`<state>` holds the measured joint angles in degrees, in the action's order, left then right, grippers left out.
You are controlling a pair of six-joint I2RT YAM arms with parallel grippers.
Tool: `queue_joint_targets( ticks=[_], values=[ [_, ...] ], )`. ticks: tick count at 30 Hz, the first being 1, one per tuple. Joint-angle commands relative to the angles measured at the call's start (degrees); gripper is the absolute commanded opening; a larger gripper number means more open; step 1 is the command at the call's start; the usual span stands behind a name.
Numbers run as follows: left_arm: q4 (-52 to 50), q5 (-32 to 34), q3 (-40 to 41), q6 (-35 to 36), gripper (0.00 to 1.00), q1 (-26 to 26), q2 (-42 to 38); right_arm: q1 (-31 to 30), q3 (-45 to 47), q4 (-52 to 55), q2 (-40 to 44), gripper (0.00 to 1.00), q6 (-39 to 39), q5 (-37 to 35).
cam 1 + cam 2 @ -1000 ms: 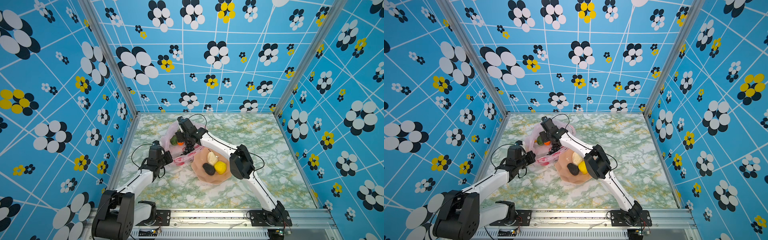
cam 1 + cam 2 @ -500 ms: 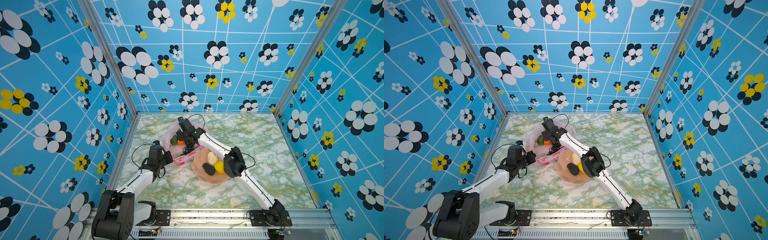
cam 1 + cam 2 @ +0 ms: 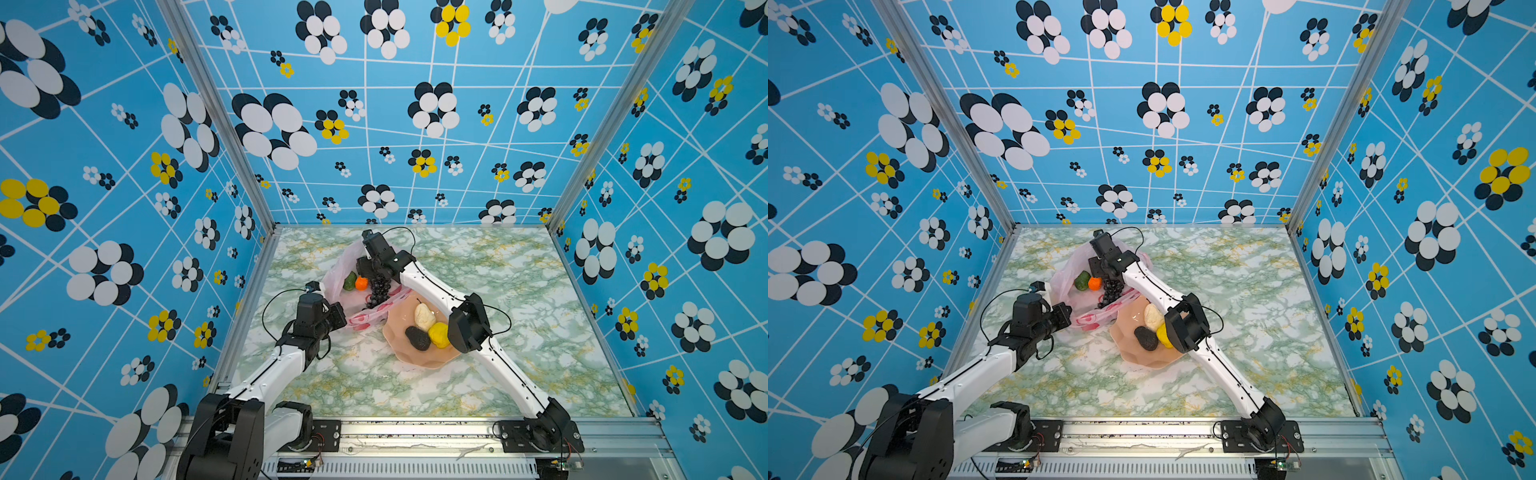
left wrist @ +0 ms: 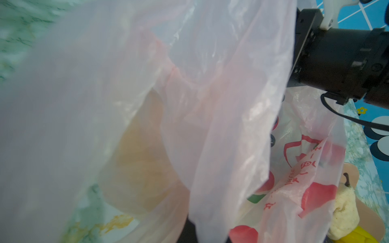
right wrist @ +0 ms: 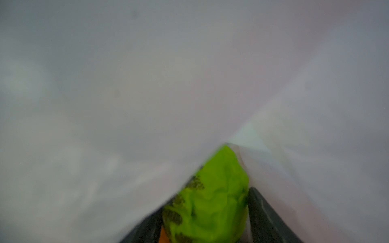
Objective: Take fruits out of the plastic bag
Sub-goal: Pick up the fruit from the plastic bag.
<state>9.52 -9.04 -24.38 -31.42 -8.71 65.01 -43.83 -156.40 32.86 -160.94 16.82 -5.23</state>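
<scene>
While left fingers (image 3: pixel 338 318) pinch rim of plastic bag (image 3: pixel 338 266), mouth open at frame centre on desk (image 3: pixel 540 332), right fingers (image 5: pixel 265 214) sit inside bag, flanking green fruit (image 5: pixel 210 189); firm pinch or mere straddle: cannot tell.
- In bag: orange (image 3: pixel 361 283), grape bunch (image 3: pixel 378 289).
- On plate (image 3: pixel 415 362), lower right of bag: pale piece (image 3: pixel 424 316), avocado (image 3: pixel 417 338), lemon (image 3: pixel 439 334).
- Step in hand: pick of green fruit.
- Next move likely requires squeeze on fruit alone, no film trapped, then lift through mouth toward plate.

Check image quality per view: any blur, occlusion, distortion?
Right wrist: plastic bag film smothers the lens, all blur; only the green fruit reads. Left wrist: near bag folds soft, prints sharper. In both top views: sharp, evenly lit, wide-angle stretch at edges.
</scene>
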Motion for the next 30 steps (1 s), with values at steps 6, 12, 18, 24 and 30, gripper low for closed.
queue_joint_targets(
  ticks=[6, 12, 18, 24, 30],
  values=[
    [0.67, 0.99, 0.5, 1.19, 0.0, -0.55, -0.77, -0.03, -1.45, 4.48, -1.71, 0.51, 3.04, 2.52],
    [-0.33, 1.61, -0.42, 1.24, 0.0, -0.54, 1.44, -0.98, 2.71, 1.96, 3.62, 0.45, 2.78, 1.75],
    [-1.44, 1.76, -1.19, 1.35, 0.0, -0.55, 2.36, -1.78, 4.81, 2.07, 6.9, 0.41, 1.92, 1.38],
    [-1.74, 1.73, -1.5, 1.27, 0.0, -0.53, 3.05, -2.58, 10.1, 0.24, 10.97, 0.37, 1.35, 0.43],
    [-2.16, 1.85, -1.99, 1.32, 0.0, -0.59, 4.08, -3.53, 19.71, -3.47, 18.29, 0.36, 0.56, 0.12]
  ],
)
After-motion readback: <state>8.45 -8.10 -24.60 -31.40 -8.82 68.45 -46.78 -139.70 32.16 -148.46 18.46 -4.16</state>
